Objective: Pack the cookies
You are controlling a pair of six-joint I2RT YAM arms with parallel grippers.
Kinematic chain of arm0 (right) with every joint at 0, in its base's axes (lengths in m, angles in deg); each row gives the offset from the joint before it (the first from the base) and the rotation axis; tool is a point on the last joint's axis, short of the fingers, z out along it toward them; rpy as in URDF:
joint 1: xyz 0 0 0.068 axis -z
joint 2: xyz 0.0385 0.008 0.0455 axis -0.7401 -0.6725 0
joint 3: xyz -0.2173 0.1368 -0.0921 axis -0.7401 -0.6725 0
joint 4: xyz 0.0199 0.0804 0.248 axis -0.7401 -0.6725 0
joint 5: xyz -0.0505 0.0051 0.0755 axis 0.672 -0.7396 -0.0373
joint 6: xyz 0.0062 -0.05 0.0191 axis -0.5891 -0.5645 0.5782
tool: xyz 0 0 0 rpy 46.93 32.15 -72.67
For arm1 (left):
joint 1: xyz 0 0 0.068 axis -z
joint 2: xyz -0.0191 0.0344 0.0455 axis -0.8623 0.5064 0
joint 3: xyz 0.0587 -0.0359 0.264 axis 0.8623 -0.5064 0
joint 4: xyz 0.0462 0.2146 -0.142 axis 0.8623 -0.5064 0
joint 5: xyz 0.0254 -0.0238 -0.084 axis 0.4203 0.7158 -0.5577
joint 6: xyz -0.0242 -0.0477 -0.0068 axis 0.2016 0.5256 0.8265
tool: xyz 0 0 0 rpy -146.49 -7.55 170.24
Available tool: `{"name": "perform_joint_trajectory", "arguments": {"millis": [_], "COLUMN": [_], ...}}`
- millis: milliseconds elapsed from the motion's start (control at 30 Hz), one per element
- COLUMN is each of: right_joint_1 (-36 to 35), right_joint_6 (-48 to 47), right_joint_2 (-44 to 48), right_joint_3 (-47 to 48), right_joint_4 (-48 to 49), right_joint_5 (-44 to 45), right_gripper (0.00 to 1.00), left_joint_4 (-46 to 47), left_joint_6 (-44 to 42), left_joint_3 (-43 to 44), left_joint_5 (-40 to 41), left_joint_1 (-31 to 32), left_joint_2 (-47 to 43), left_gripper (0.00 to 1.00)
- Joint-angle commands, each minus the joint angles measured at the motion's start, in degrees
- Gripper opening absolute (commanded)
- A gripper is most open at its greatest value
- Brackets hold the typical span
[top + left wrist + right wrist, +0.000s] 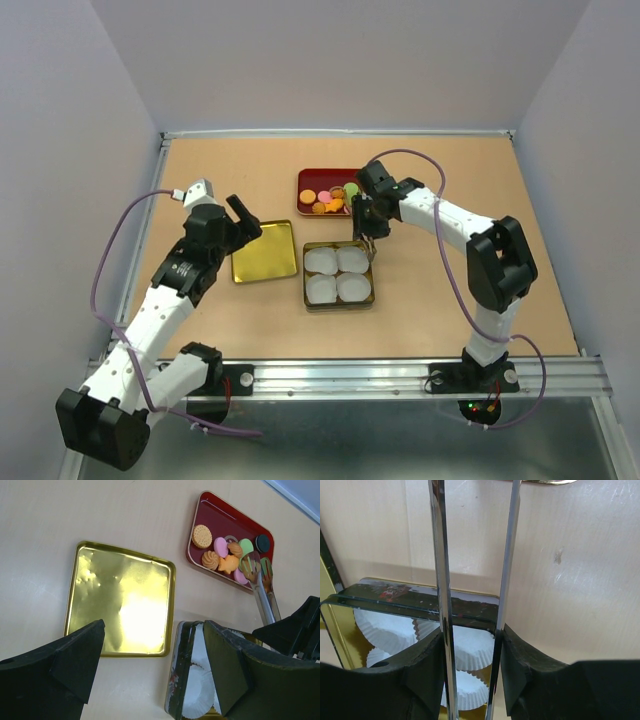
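The cookies [328, 200] are small round discs, swirls and a fish shape in orange, pink, green and dark, and lie in a red tray [303, 180]. They also show in the left wrist view [220, 550]. My right gripper [364, 220] is shut on metal tongs [442, 555], whose two arms stand apart. In the left wrist view the tongs [263, 597] reach into the tray with their tips by the green and pink cookies. My left gripper [152, 630] is open and empty, above the table by the far left corner of a gold lid [120, 600].
The gold tin [372, 275] holds several white paper cups [323, 262] and stands just in front of the red tray, under my right gripper [470, 665]. The flat gold lid [264, 252] lies left of it. White walls enclose the table.
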Motion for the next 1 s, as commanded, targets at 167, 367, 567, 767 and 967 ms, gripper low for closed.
{"name": "perform_joint_trajectory", "arguments": {"millis": [167, 367, 567, 767, 967], "right_joint_1": [-0.4, -0.5, -0.5, -0.5, -0.5], "right_joint_6": [0.2, 0.0, -0.3, -0.4, -0.5], "right_joint_2": [2.0, 0.3, -0.6, -1.7, -2.3], "right_joint_3": [3.5, 3.6, 3.3, 4.4, 6.5], "right_joint_4": [-0.7, -2.3, -3.1, -3.7, -4.8], "right_joint_5": [-4.4, -3.5, -2.5, -2.7, -3.0], "right_gripper": [0.5, 0.52, 0.52, 0.47, 0.32], "left_joint_4": [3.1, 2.8, 2.7, 2.6, 2.5], "left_joint_6": [0.4, 0.2, 0.2, 0.3, 0.4], "left_joint_3": [-0.8, -0.9, -1.1, -1.2, -1.5], "left_joint_5": [-1.1, -0.8, -0.8, -0.8, -0.8], "left_joint_1": [-0.4, -0.4, -0.5, -0.4, -0.4], "left_joint_2": [0.5, -0.2, -0.4, -0.7, -0.8], "left_gripper": [0.9, 0.9, 0.9, 0.9, 0.9]}}
